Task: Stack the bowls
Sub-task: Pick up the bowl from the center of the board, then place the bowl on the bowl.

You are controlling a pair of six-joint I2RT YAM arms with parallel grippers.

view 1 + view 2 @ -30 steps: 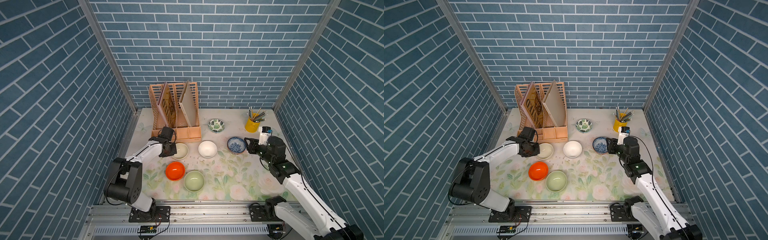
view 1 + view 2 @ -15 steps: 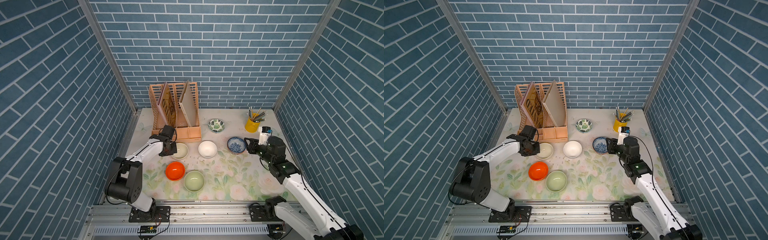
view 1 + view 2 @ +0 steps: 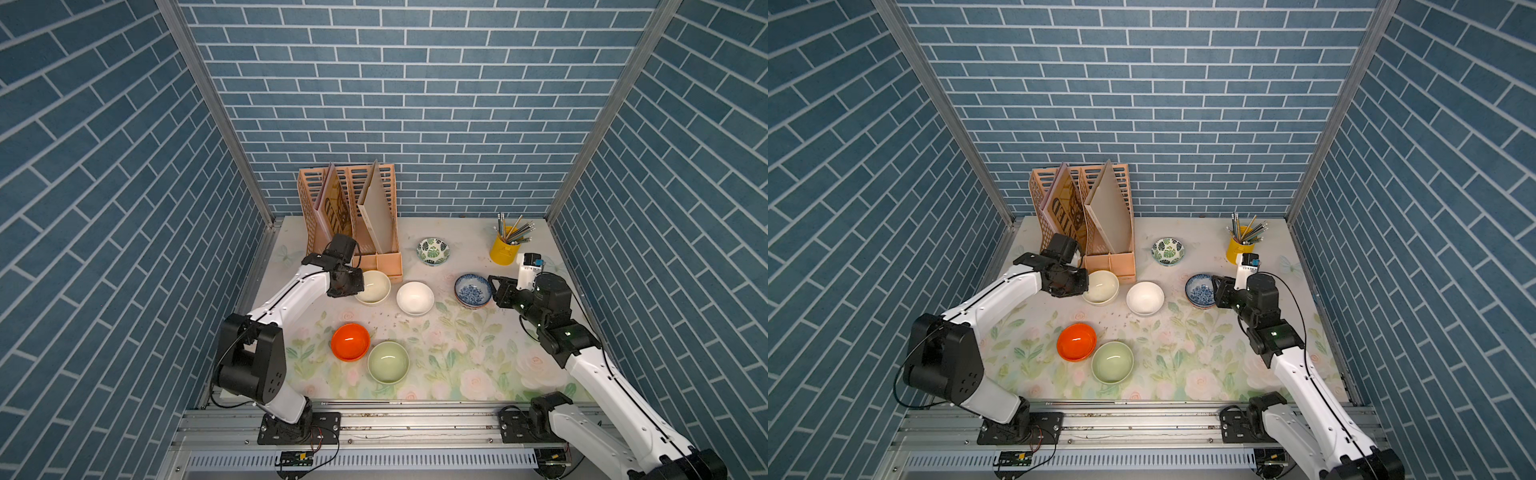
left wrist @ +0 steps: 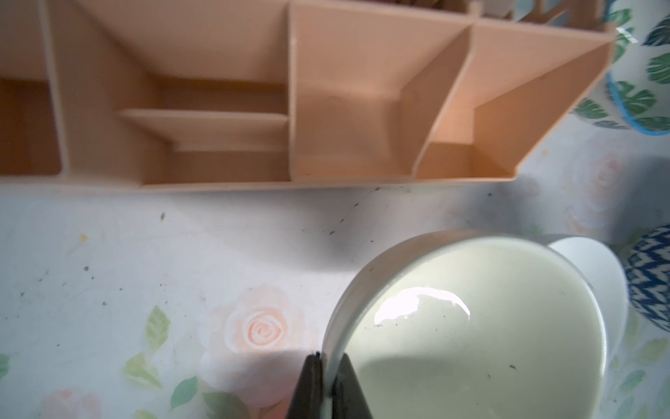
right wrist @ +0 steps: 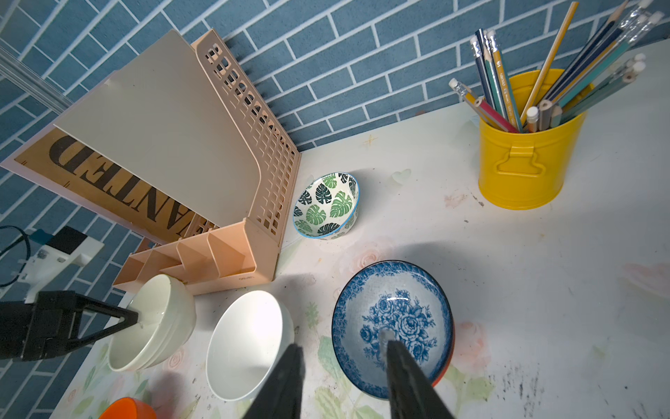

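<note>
Between the fingertips of the left gripper (image 4: 326, 357) sits the rim of the cream bowl (image 4: 471, 326). The jaws are pinched tight on that thin wall, one finger inside and one outside. Just past the held bowl, on the far side from the wrist, stands the white bowl (image 3: 414, 297), almost touching it. Close alongside the fingers runs the front tray of the peach file organizer (image 4: 326, 109). The right wrist view shows the cream bowl looking tipped, but whether its foot is clear of the mat I cannot tell.

The right gripper (image 5: 342, 342) stands partly open and grips nothing. Its fingers are beside the blue floral bowl (image 5: 393, 319), well above its rim. An orange-red edge (image 5: 443, 370) below suggests that the blue bowl is nested in another bowl. Back toward the left arm's base lie the orange bowl (image 3: 350, 341) and the pale green bowl (image 3: 388, 361), side by side.

The main risk is the grip, a one-edge pinch on a glazed wall. On lifting, the cream bowl could swing down or slip free and strike the white bowl. A sideways carry might clip the organizer tray. If both arms head for the white bowl, they could crowd each other.
</note>
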